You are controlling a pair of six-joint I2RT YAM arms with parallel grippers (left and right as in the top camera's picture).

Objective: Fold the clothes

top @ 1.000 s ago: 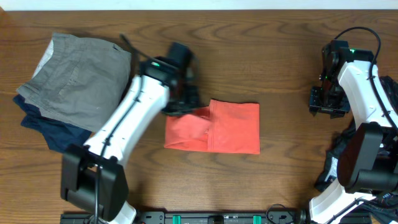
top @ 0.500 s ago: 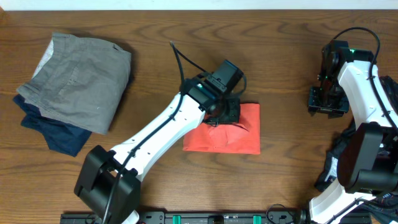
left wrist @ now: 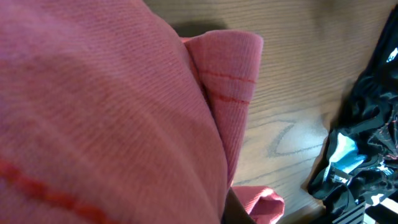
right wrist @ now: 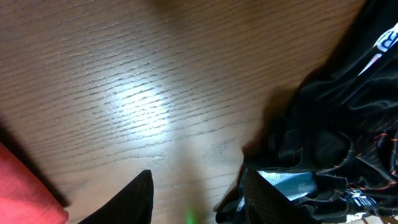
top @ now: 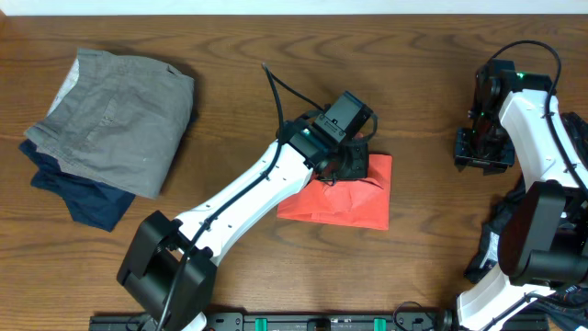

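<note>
The coral-red T-shirt lies folded into a small block at the middle of the table; its lettering is hidden. My left gripper is over the shirt's upper edge, shut on a fold of the shirt, and the red cloth fills the left wrist view. My right gripper hovers at the right of the table, open and empty, with both fingers apart over bare wood. A corner of the shirt shows at the lower left of the right wrist view.
A grey folded garment lies on a navy one at the far left. A black patterned garment lies at the right table edge, also seen in the left wrist view.
My left gripper has carried the shirt's left part rightward over the rest, folding it; the shirt is now a narrower block shifted slightly right. The right arm has not moved.
</note>
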